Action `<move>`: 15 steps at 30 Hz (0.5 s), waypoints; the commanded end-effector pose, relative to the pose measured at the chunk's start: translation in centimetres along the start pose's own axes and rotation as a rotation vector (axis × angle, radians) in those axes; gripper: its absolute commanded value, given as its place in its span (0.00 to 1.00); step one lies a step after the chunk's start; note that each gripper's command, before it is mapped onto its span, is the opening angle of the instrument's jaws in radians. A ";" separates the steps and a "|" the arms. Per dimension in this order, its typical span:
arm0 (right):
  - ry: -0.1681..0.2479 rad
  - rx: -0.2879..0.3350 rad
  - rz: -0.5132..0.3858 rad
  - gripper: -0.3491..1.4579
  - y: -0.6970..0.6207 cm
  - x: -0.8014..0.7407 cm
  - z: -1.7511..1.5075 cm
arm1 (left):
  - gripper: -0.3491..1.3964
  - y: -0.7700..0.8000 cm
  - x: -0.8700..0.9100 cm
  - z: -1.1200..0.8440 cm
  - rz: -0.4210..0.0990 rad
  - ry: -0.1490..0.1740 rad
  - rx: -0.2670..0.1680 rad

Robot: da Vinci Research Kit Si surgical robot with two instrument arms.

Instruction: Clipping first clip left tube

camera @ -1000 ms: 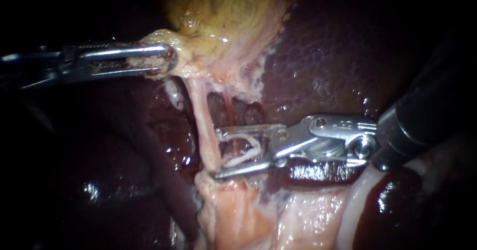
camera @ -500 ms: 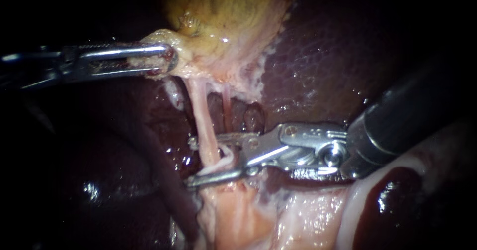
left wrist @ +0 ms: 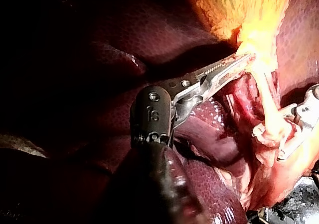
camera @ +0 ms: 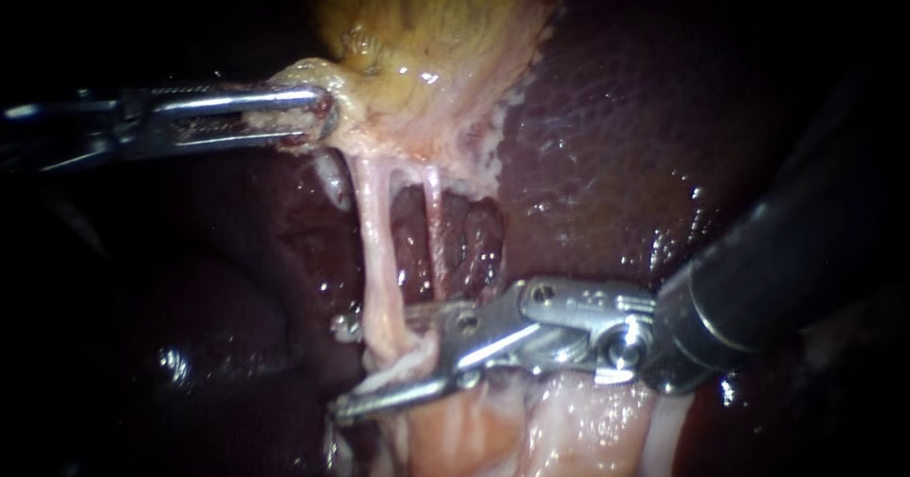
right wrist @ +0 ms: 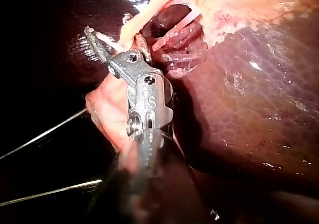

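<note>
**At the left tube: jaws astride, clip not yet closed**

Nearest the endoscope, the right instrument [camera: 343,368] lies across the pale tissue at the tubes' lower end, its jaws spread with a gap between them. The left tube [camera: 377,259] runs down through that gap, and a white clip [camera: 406,369] sits between the jaws against the tube's base. The jaws seem set crosswise so the clip will close square across the tube, low down. The clip looks unclosed, so I judge the squeeze is the step in hand.

Just beside it, the thinner right tube [camera: 433,226] drops behind the upper jaw near the hinge. Whether it stands clear of the clip I cannot tell, and catching it is the risk.

Farther up, the left instrument [camera: 320,117] pinches the gallbladder [camera: 427,22] at its lower edge, holding it aside, apparently to keep both tubes taut and apart. Behind all lies the liver [camera: 616,126].
</note>
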 end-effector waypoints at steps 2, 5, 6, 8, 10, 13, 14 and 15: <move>0.006 0.003 -0.001 0.46 -0.04 0.04 0.03 | 0.00 0.00 0.00 0.00 0.000 0.000 -0.001; 0.007 0.001 -0.001 0.46 -0.06 0.06 0.04 | 0.00 0.00 0.00 0.00 0.000 0.000 0.000; 0.008 -0.003 0.000 0.45 -0.06 0.06 0.04 | 0.00 0.00 0.00 0.00 0.000 0.000 0.000; 0.010 -0.010 0.006 0.44 -0.04 0.06 0.02 | 0.00 0.00 0.00 0.00 0.000 0.000 -0.001; 0.012 -0.013 0.030 0.42 -0.03 0.05 0.00 | 0.00 0.00 0.00 0.00 0.000 0.000 -0.001; 0.015 -0.023 0.042 0.38 -0.01 0.04 -0.03 | 0.00 0.00 0.00 0.00 0.000 0.000 -0.001; 0.015 -0.023 0.049 0.36 0.00 0.04 -0.05 | 0.00 0.00 0.00 0.00 0.000 0.000 -0.001; 0.016 -0.023 0.061 0.34 0.00 0.05 -0.06 | 0.00 0.00 0.00 0.00 0.000 0.000 -0.001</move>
